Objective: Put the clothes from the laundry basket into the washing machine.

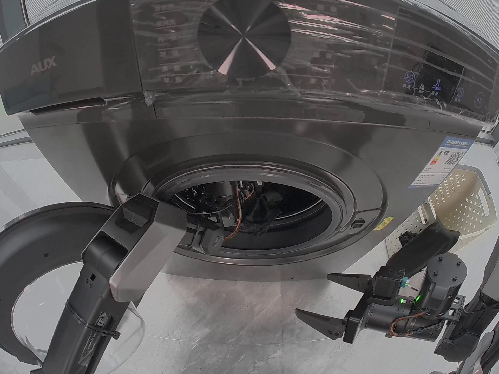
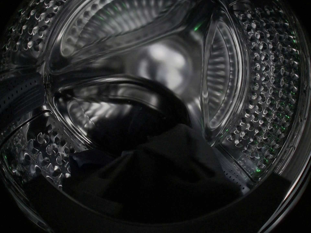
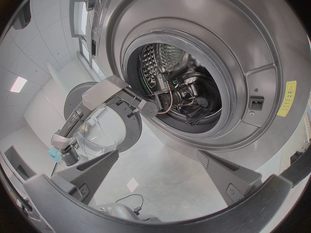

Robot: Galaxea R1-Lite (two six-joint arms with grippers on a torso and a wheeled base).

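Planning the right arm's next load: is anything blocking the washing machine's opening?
Yes: the left arm sits in the door opening, its end inside the drum, taking the left side. The door hangs open, clear of it.

Bright room, dark drum.
A ceiling panel lights the pale floor evenly. Glare streaks the film on the washing machine. Inside the drum steel glints dimly and the dark clothes sink into shadow. Straight edges bow near every rim.

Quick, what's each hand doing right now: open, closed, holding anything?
Left hand: inside the drum, near dark clothes; open or closed cannot be told.
Right hand: open, holding nothing.
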